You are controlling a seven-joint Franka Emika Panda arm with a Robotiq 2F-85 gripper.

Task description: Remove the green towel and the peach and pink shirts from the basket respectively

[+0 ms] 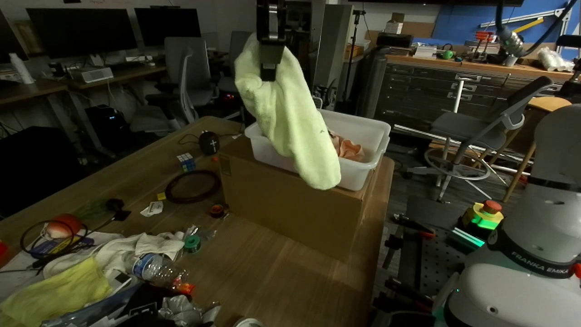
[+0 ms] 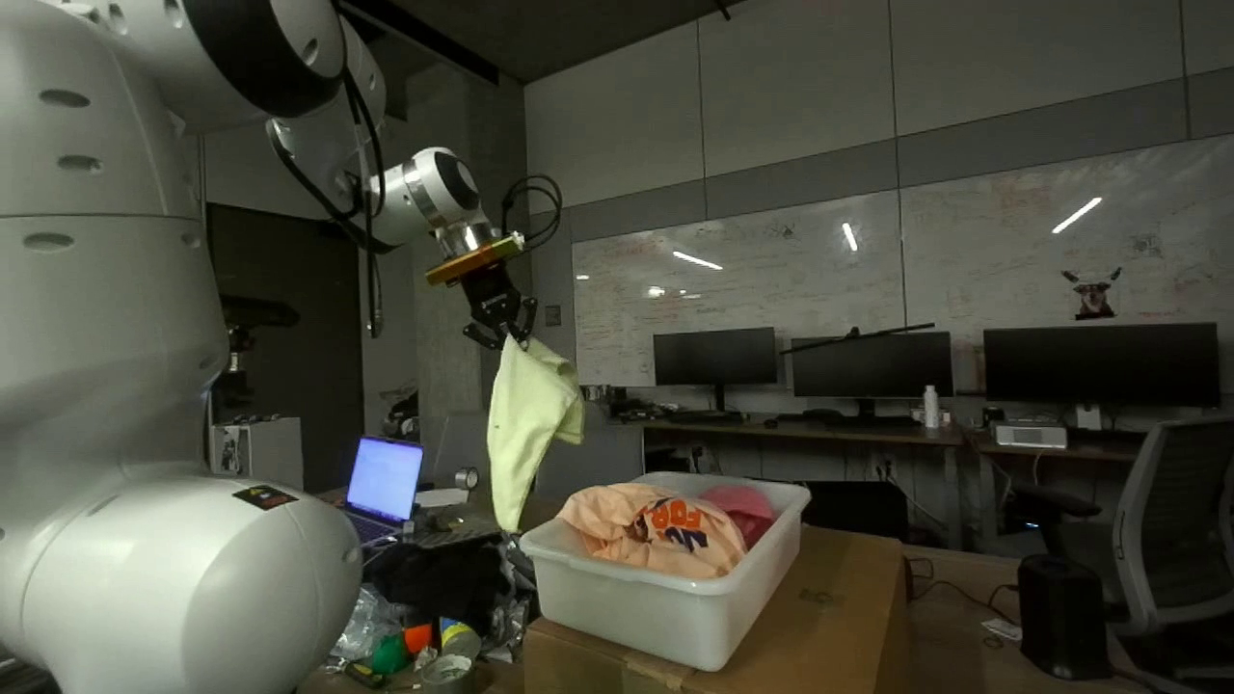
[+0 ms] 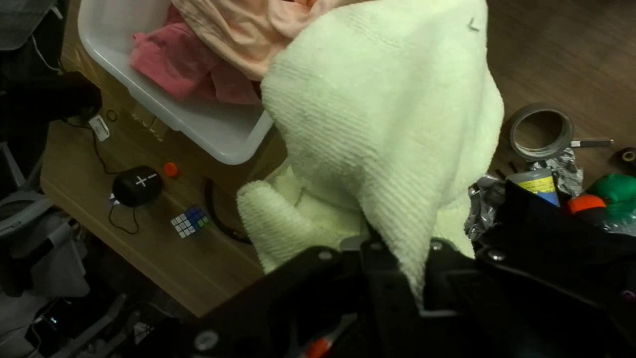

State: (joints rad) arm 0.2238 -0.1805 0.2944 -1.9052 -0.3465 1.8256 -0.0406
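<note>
The end effector (image 2: 521, 337), left of centre in an exterior view, is clamped on the green towel (image 2: 532, 410), which hangs below it, out of the basket (image 2: 641, 617) at lower centre of that frame. The peach shirt (image 2: 617, 516) and pink shirt (image 2: 744, 503) lie inside the basket, pink toward the right. The basket stands on a cardboard box (image 1: 290, 222), itself on the tabletop (image 1: 281, 286).

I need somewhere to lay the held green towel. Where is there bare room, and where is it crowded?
Widest: the tabletop between the cardboard box and the plastic bottle, out to its edge. Narrower: a strip of box top beside the white basket. Crowded: around the bottle, where the yellow cloth and green tape roll lie.
</note>
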